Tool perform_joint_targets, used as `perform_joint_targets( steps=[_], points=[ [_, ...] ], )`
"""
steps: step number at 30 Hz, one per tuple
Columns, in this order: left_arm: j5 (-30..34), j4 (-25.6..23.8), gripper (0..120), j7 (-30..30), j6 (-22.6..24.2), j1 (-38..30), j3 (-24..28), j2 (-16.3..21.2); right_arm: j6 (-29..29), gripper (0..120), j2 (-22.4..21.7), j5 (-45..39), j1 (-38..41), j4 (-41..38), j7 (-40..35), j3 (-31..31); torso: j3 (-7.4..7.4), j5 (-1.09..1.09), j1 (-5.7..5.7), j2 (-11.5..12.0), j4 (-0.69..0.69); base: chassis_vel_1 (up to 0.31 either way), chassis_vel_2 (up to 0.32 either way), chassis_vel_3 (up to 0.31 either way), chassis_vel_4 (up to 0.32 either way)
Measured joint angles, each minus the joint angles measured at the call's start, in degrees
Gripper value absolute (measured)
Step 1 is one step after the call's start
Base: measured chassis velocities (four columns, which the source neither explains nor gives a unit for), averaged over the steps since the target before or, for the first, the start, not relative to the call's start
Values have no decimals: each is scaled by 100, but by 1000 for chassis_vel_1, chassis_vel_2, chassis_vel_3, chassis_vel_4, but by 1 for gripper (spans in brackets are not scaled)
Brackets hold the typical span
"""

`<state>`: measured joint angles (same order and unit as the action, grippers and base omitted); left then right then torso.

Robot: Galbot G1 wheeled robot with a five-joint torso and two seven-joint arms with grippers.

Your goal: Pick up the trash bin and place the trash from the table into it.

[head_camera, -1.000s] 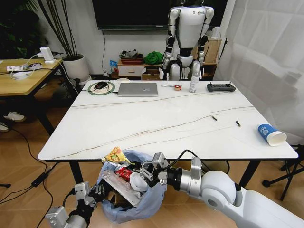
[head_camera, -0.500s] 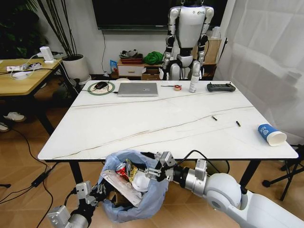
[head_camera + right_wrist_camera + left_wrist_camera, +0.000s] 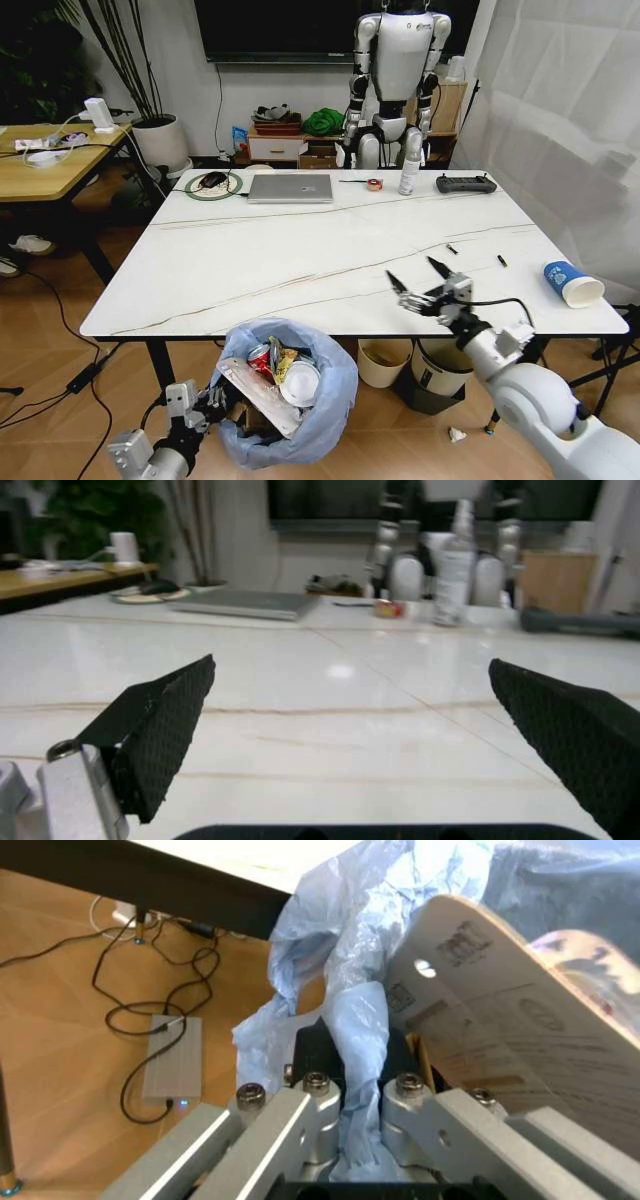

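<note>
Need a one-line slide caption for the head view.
Left gripper holds the filled trash bin below the table edge; open right gripper hovers over the table.

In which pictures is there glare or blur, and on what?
Right wrist view: a bright glare spot on the table; the background looks soft. Left wrist view: the left gripper, clamping the blue bag of the trash bin, is sharp. Head view: evenly lit.
</note>
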<state>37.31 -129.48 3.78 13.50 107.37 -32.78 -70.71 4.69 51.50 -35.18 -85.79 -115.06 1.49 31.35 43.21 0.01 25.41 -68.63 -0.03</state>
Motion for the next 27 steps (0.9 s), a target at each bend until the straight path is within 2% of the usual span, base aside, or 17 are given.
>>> perform_joint_targets(
  steps=[4,7,13,17,18,27],
  points=[
    [-96,176,0,-58,-67,-38,141,12,181,100,782,274,-813,-42,408,795,0,-1,-1,0,-1,0,0,0,0],
    [-109,234,0,-77,-88,-24,314,93,253,100,1409,375,-1154,-186,557,1158,-1,-2,-1,0,2,0,0,0,0],
    [-126,242,0,-78,-88,-3,504,191,266,100,1917,411,-1314,-256,619,1343,-1,-1,-1,0,2,0,0,0,0],
    [-125,242,0,-78,-89,1,520,207,273,100,1982,411,-1312,-242,629,1367,-1,-2,-1,-1,2,0,0,0,0],
    [-109,242,0,-78,-90,11,530,265,292,100,2122,408,-1304,-188,668,1402,0,-1,0,0,2,0,0,0,0],
    [-85,231,0,-80,-91,23,539,293,384,100,2239,402,-1306,-77,792,1405,0,-2,0,-1,2,-9,-12,9,11]
  ],
)
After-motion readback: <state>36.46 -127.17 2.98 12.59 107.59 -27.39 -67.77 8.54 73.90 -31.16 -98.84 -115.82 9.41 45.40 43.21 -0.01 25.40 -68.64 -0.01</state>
